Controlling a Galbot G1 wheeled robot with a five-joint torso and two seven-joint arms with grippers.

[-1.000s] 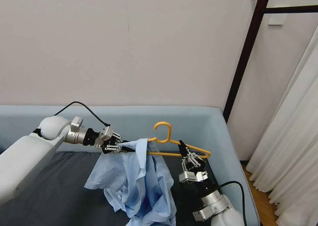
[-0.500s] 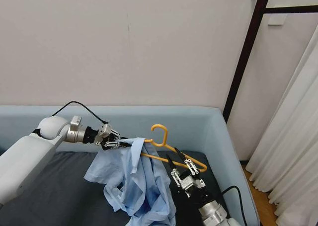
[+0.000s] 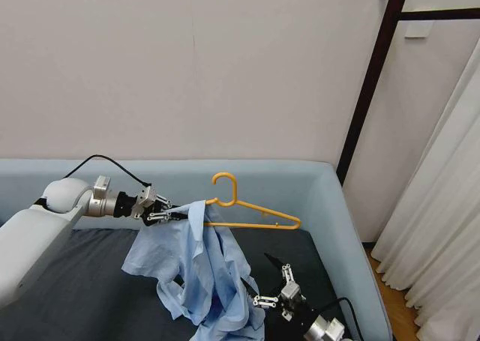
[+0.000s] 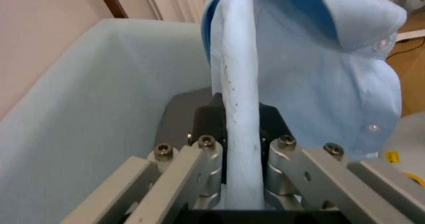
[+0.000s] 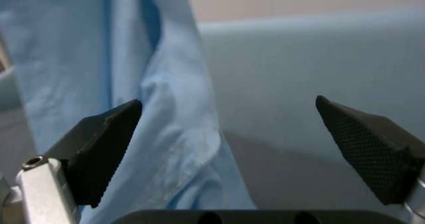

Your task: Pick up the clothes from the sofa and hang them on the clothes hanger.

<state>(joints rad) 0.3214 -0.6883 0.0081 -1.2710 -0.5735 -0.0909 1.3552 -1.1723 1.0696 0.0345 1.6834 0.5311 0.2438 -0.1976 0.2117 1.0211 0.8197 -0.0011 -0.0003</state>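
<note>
**A:** How many garments, and where?

**B:** One light blue shirt (image 3: 202, 273). It hangs from one yellow hanger (image 3: 262, 225) above the sofa (image 3: 324, 195), and its lower folds trail toward the dark seat at 6 o'clock. The hanger's hook stands upright, and its 9 o'clock end is buried in the shirt's fabric.

**A:** And the two grippers?

**B:** The left gripper (image 3: 161, 215) sits at the hanger's 9 o'clock. Its fingers (image 4: 199, 159) are clenched on a rolled band of the shirt's cloth, which runs straight up between them in the left wrist view. The right gripper (image 3: 270, 285) is low, at about 5 o'clock from the shirt. Its fingers are spread wide and released, grasping nothing. In the right wrist view (image 5: 232, 134) the cloth hangs just beyond one fingertip.

**A:** Anything else nearby?

**B:** One dark wooden rack (image 3: 367, 94) rises at 2 o'clock, beside a white curtain (image 3: 442, 206).
</note>
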